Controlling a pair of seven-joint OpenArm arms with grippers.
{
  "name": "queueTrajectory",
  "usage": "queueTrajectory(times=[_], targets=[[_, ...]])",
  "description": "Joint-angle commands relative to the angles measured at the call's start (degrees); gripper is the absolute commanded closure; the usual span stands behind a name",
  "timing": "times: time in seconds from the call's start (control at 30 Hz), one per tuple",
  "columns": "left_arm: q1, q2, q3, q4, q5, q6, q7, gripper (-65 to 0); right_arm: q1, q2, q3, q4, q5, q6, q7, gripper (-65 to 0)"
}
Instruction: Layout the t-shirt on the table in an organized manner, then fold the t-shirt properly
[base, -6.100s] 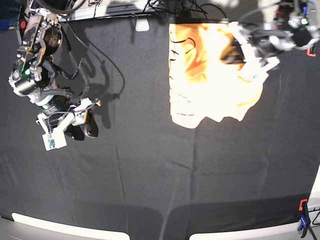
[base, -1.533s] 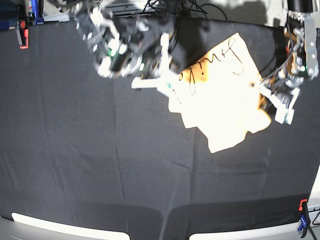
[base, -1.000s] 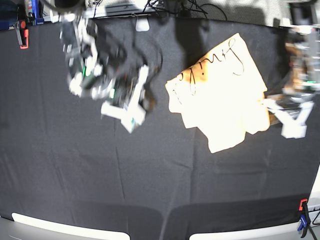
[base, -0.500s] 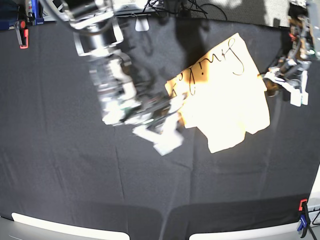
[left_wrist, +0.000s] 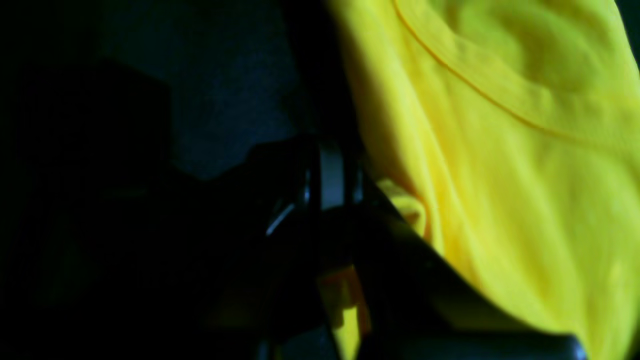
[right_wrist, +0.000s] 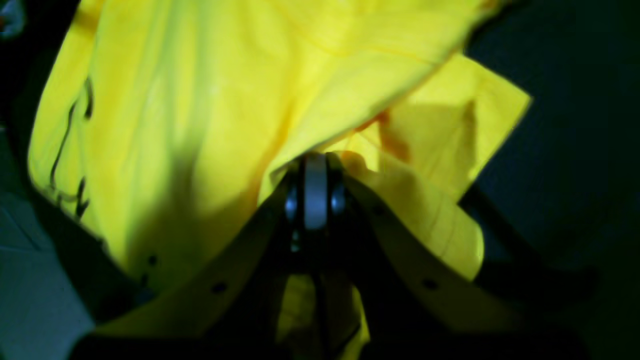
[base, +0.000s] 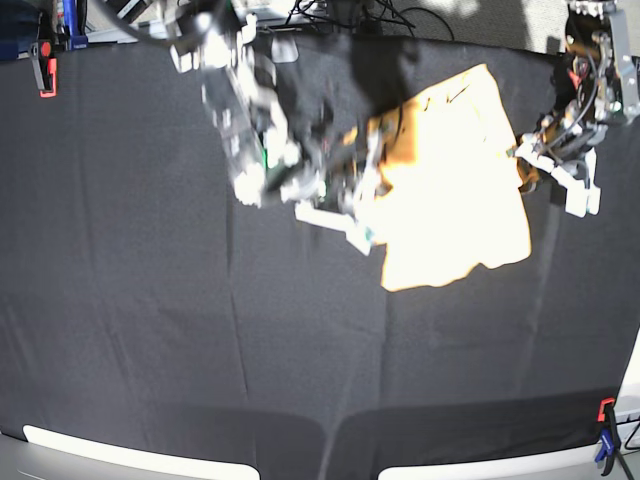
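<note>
- Right tool (base: 362, 195) reaches in from 10 o'clock, clamped tight on the t-shirt (base: 455, 180) edge.
- Left tool (base: 528, 172) at 3 o'clock pinches the opposite edge.
- T-shirt is held up between them at 1 o'clock over the worktop (base: 200, 340).

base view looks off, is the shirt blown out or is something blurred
Base view: the t-shirt is washed out nearly white by glare, and the right gripper and its arm smear with motion blur. Both wrist views are dim and soft, with the cloth a saturated yellow.
</note>
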Motion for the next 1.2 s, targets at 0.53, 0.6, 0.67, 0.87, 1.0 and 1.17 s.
queueTrajectory(times=[0.53,0.6,0.67,0.87,1.0,1.17], targets=[[0.07,-4.87,-6.08,5.97,-1.01,-0.57,2.03,0.0,-10.75,4.37,6.36,17.79,-8.83,-5.86,3.52,0.0],[2.73,-4.66,-8.70,8.87,-0.98,-0.59,3.08,0.0,-13.00,4.55,9.29,22.03,-8.76,-5.88,3.54,0.0],[6.54,-4.63,-10.69,11.87,-0.98,-0.59,3.02,0.0,-15.74,4.83,12.02,26.67,-8.61,-5.86,3.28,0.0],[20.13,-4.63,-15.28,21.11,-1.01,-0.55,3.04,0.0,-25.24,4.85,20.11,37.81,-2.86,-5.86,-5.84,0.0],[28.50,-4.61,-17.03,25.77,-1.03,-0.37,4.55,0.0,-32.81,4.83,24.61,41.62,-2.75,-5.86,-8.57,0.0],[38.25,-4.46,-17.22,27.71,-2.78,-0.42,5.18,0.0,-43.69,4.85,28.87,41.62,-2.73,-5.86,-9.40,0.0]])
